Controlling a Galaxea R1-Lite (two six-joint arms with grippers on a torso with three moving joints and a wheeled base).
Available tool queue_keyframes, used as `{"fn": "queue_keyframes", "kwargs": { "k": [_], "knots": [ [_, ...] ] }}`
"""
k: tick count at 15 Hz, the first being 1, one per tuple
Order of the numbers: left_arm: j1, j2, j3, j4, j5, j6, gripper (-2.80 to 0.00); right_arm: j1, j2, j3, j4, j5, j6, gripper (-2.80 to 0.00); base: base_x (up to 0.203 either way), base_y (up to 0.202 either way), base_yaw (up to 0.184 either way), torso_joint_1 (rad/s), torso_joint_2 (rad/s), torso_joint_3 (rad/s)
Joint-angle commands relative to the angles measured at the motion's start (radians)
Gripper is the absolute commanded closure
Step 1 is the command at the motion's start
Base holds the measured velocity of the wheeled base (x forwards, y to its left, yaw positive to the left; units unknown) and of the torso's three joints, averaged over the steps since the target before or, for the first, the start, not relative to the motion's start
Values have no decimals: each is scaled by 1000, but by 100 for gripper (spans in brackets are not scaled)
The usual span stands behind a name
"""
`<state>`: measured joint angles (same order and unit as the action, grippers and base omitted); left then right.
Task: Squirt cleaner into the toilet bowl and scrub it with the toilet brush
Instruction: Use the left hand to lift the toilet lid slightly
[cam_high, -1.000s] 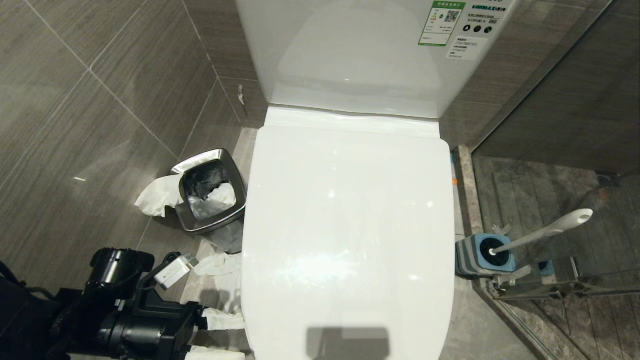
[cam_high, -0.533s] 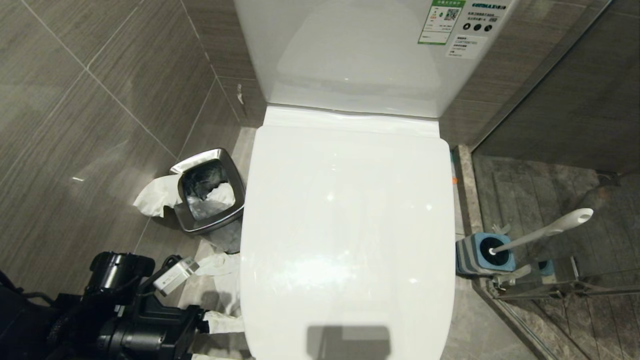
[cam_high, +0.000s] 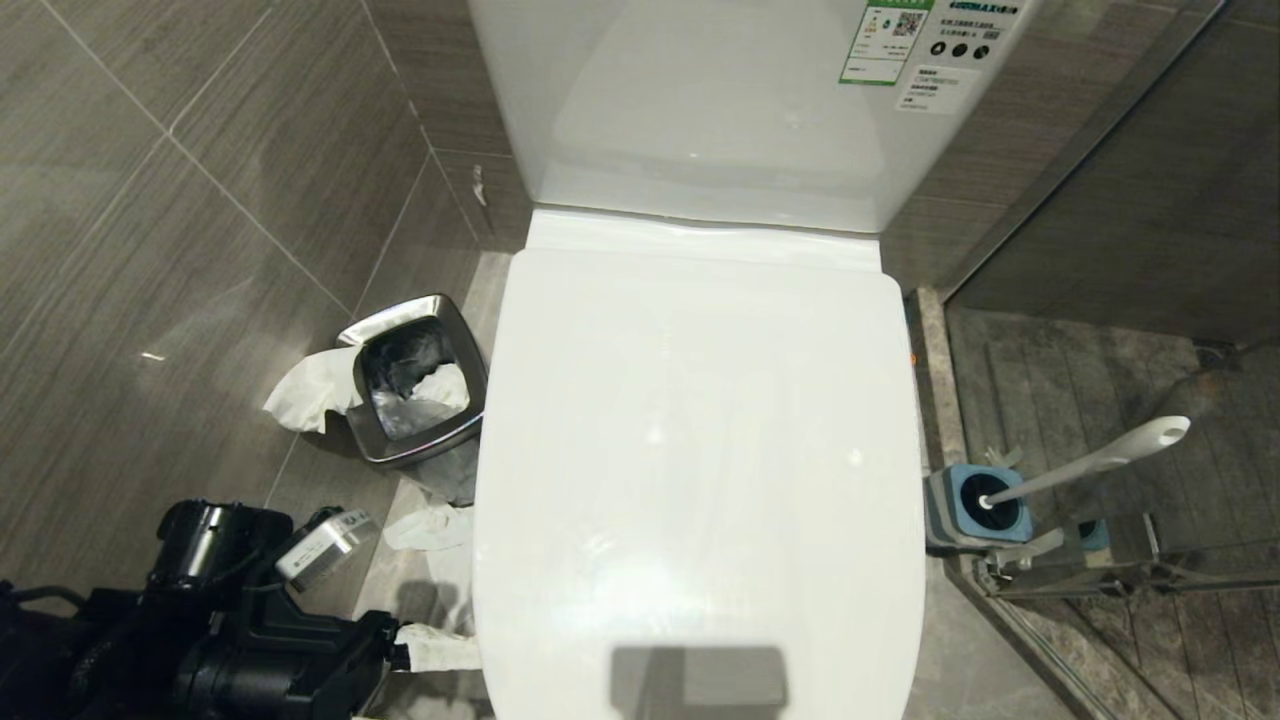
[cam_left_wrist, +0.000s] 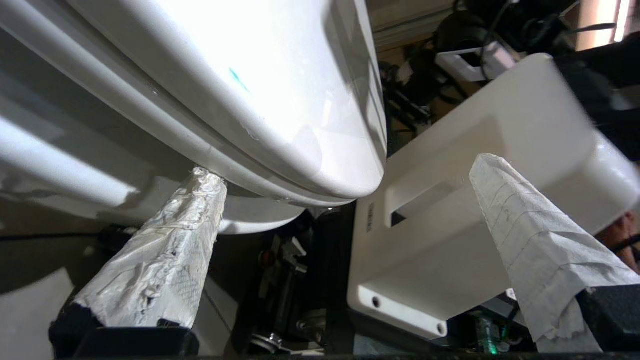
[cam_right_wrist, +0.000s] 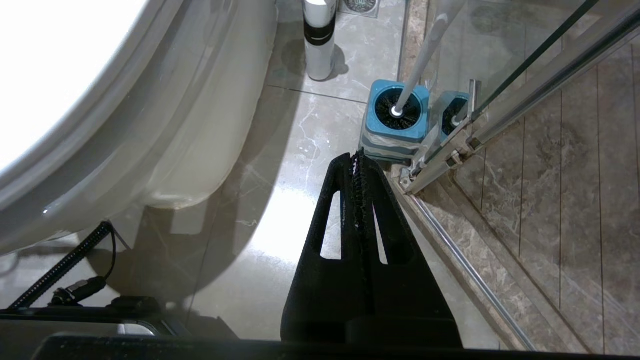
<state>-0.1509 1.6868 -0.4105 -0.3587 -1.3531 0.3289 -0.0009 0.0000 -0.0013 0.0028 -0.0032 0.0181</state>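
Beside the holstered toilet brush (cam_right_wrist: 417, 60), right fingers (cam_right_wrist: 358, 165) (pressed together) hover.

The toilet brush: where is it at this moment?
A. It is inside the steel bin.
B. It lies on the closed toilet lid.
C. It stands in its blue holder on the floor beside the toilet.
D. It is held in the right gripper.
C: the toilet brush stands with its head in the blue holder on the floor, and the right gripper is shut on nothing, short of it.
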Motion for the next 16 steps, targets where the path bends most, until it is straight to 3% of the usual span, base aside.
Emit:
{"fn": "queue_keyframes", "kwargs": {
  "k": [1,4,11,14,16],
  "knots": [
    [1,-39,9,-5,-27,-4,-280,0,2,0,0,0,0,0,0,0,0,0,0,0],
    [5,-72,-6,-6,-29,-14,-280,-1,2,0,0,0,0,0,0,0,0,0,0,0],
    [-8,-167,-56,-6,-29,-123,-280,-1,0,0,0,0,0,0,0,0,0,0,0,0],
    [-16,-252,-82,-7,-29,-233,-280,-1,2,0,0,0,0,0,0,0,0,0,0,0],
    [-18,-326,-118,-7,-29,-346,-280,-1,1,0,0,0,0,0,0,0,0,0,0,0]
  ]
}}
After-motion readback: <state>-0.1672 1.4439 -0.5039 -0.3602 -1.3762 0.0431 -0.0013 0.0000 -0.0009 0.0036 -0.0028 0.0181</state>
